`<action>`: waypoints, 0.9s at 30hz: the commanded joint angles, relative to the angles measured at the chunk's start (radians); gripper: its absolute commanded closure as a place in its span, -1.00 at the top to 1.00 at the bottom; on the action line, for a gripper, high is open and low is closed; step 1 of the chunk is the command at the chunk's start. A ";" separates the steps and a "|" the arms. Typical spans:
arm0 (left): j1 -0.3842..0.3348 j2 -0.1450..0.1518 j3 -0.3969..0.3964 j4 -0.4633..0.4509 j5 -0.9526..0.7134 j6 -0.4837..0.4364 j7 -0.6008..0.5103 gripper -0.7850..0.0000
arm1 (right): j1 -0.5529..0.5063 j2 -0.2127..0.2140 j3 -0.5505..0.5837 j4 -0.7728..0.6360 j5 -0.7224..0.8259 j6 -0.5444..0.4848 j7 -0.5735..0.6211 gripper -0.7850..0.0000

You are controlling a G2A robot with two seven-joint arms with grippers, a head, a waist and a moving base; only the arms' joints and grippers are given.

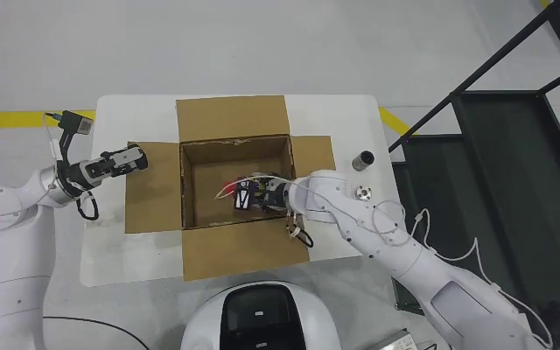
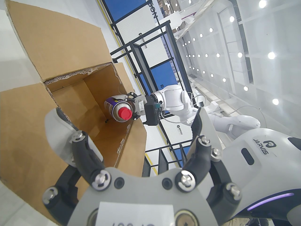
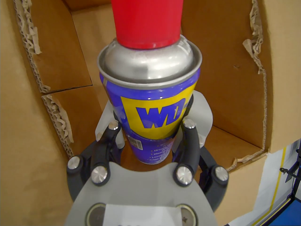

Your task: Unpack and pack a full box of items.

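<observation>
- My right jaws are closed around the lower body of the spray can [image 3: 150, 99], clamping it from both sides. The grip looks centred.
- Can position: it is held inside the cardboard box [image 1: 232, 116], with the red cap [image 3: 147, 12] pointing away from my right wrist. It is steeply tilted, cap end up, above the box floor, and I cannot tell whether it touches.
- My left jaws are spread wide and hold nothing. They hang outside the box over the outer edge of the side flap [image 1: 150, 188], well apart from the can.
- Box contents: apart from the can, the floor and walls I can see are bare cardboard.
- Outside the box: a small dark cylinder [image 1: 362, 160] stands on the desk [image 1: 114, 254], beyond the flap on my right arm's side.
- Progress, my judgement: the box is nearly empty. Either unpacking is at its last item or packing is at its first, and I cannot settle which.
- Labels: the can is blue with a yellow panel of large blue letters. Below that are a barcode patch and fine print too small to make out. I see no marking on the cardboard.
</observation>
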 commanded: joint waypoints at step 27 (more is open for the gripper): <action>0.000 0.000 0.000 0.000 0.000 0.000 0.000 1.00 | -0.468 0.136 0.656 -0.223 0.166 -0.247 -0.466 1.00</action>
